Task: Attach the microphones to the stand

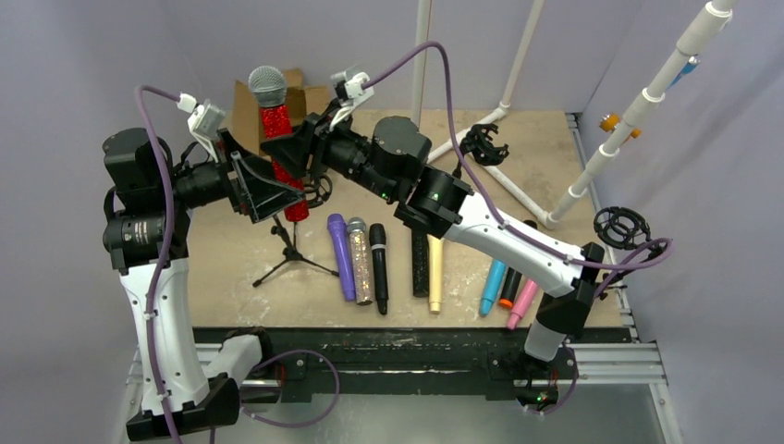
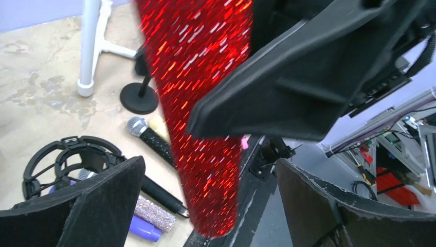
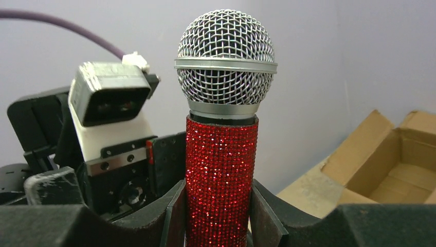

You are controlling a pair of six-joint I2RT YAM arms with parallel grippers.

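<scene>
My right gripper (image 1: 294, 148) is shut on the red glitter microphone (image 1: 275, 125) and holds it upright in the air, silver mesh head (image 3: 226, 56) up; its pads (image 3: 175, 216) press both sides of the body (image 3: 221, 170). My left gripper (image 1: 263, 190) is open, and its fingers (image 2: 87, 206) stand wide on either side of the microphone's lower end (image 2: 211, 154) without touching it. The black tripod stand (image 1: 291, 250) stands below, and its ring mount (image 2: 67, 159) is beside the microphone's lower end, not around it. Purple (image 1: 340, 256), silver glitter (image 1: 361, 261) and black (image 1: 379, 268) microphones lie on the table.
More microphones lie in a row: black (image 1: 421, 264), cream (image 1: 434, 273), light blue (image 1: 492, 287), pink (image 1: 522, 303). A cardboard box (image 1: 310, 97) sits at the back. Black stands carry ring mounts at the back (image 1: 483, 143) and at the right (image 1: 619, 227).
</scene>
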